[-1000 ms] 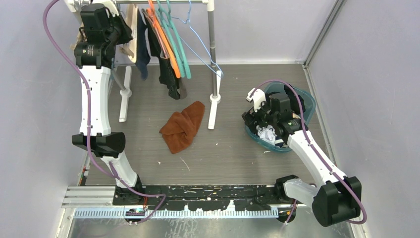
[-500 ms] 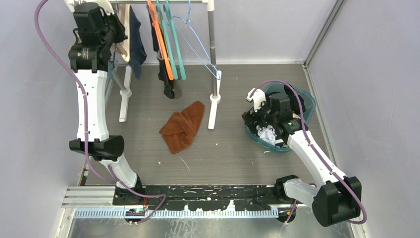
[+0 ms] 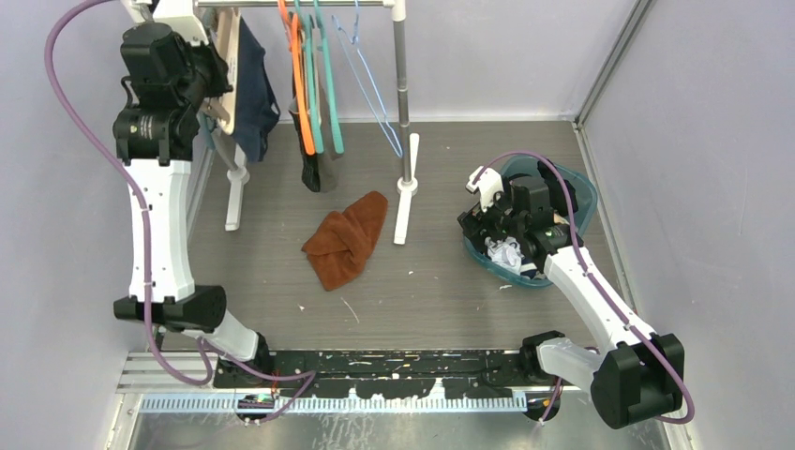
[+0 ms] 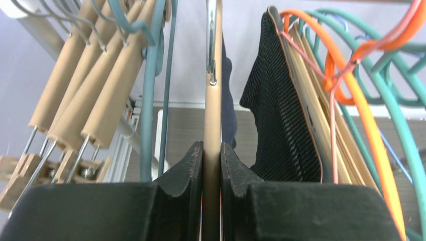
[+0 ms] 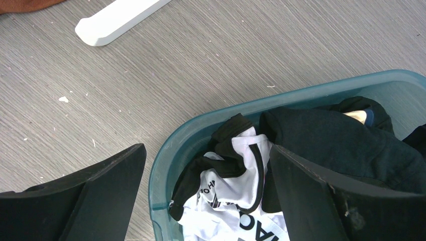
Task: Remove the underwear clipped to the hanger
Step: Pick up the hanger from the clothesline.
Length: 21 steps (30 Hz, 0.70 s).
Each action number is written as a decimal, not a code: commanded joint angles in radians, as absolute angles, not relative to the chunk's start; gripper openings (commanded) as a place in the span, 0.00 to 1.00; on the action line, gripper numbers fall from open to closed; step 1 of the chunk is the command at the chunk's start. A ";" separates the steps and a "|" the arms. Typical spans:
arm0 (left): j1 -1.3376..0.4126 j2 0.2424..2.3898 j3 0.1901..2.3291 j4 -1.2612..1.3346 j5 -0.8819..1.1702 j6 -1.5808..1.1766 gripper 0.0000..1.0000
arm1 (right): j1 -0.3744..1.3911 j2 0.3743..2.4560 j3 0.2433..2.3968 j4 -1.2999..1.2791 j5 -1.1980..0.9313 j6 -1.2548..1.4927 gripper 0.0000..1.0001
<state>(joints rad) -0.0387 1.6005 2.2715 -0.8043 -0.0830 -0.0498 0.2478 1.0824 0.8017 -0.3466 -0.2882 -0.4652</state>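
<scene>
At the lower right of the overhead view the right arm reaches up to a teal basin (image 3: 586, 195) standing on the grey worktop (image 3: 450, 281). The right fingers (image 5: 125, 168) are spread wide apart and hold nothing, hanging over the basin's near rim, with a white-and-black garment (image 5: 236, 193) and dark clothes heaped inside. Left of the basin, near the middle of the frame, a rust-brown cloth (image 3: 345, 239) lies crumpled on the worktop, just in front of a white rack (image 3: 403, 103). At the upper left the left arm stretches up to the rack's rail, where the left fingers (image 4: 193, 163) are pressed shut on the lower edge of a wooden hanger (image 4: 212, 100). The dark navy underwear (image 3: 251, 89) hangs from that hanger, right beside the fingers, clear of the worktop. Just right of it in the wrist view a black ribbed garment (image 4: 286, 125) drapes over another wooden hanger, and past that hang orange (image 3: 302, 94) and teal hangers (image 3: 328, 94). Bare wooden clip hangers (image 4: 80, 95) crowd the rail at the left of the wrist view.
</scene>
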 commanded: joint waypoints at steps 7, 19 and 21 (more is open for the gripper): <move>-0.035 1.313 2.012 -0.764 -0.025 0.078 0.00 | 0.253 1.057 0.813 -0.321 -0.291 -0.467 1.00; -0.035 1.068 1.802 -0.978 0.090 0.195 0.00 | 0.253 1.050 0.819 -0.323 -0.329 -0.441 1.00; -0.035 1.042 1.781 -1.037 0.138 0.219 0.00 | 0.254 1.052 0.820 -0.325 -0.333 -0.438 1.00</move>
